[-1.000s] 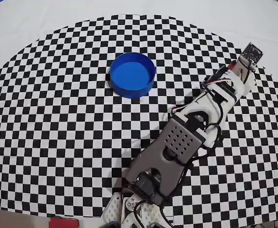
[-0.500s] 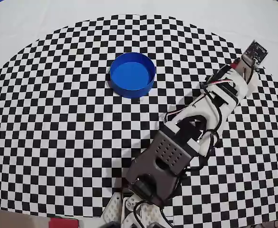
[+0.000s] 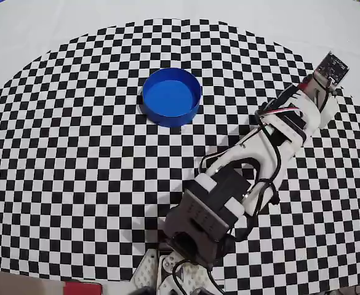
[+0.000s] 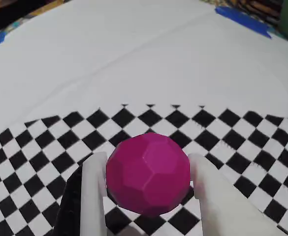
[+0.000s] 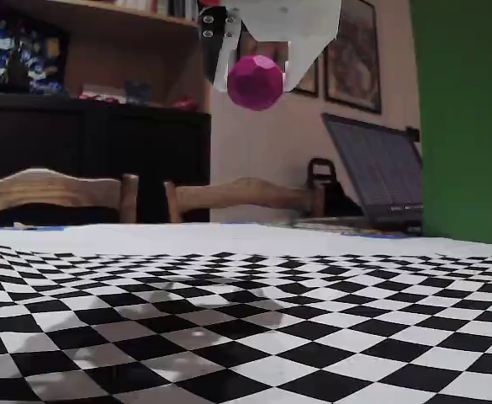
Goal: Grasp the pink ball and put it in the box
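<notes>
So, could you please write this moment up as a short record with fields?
ball: the pink ball sits between the two white fingers, lifted well above the checkered mat in the fixed view
tool: the tool is shut on the ball
box: the blue box is empty and stands on the mat, left of the arm's far end in the overhead view
task state: ball grasped, not yet over the box
hidden: the ball is not visible in the overhead view

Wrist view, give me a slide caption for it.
Gripper holds the faceted pink ball between white fingers above the checkered mat.
</notes>
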`<act>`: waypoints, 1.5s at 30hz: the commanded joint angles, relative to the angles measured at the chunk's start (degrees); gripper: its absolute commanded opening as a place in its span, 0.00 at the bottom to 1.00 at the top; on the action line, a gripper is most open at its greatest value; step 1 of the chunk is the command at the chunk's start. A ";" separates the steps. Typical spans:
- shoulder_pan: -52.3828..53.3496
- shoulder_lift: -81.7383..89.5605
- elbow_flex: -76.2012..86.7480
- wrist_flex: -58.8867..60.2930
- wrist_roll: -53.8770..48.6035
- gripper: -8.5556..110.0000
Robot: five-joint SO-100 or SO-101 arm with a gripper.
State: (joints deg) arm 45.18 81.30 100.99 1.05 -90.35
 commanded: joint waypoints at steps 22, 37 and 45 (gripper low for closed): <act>2.46 17.14 10.55 -0.35 -0.35 0.07; 0.79 19.60 13.36 -0.35 -0.35 0.07; -2.46 19.42 13.36 -0.44 -0.35 0.07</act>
State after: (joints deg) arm 43.68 96.86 114.70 1.05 -90.35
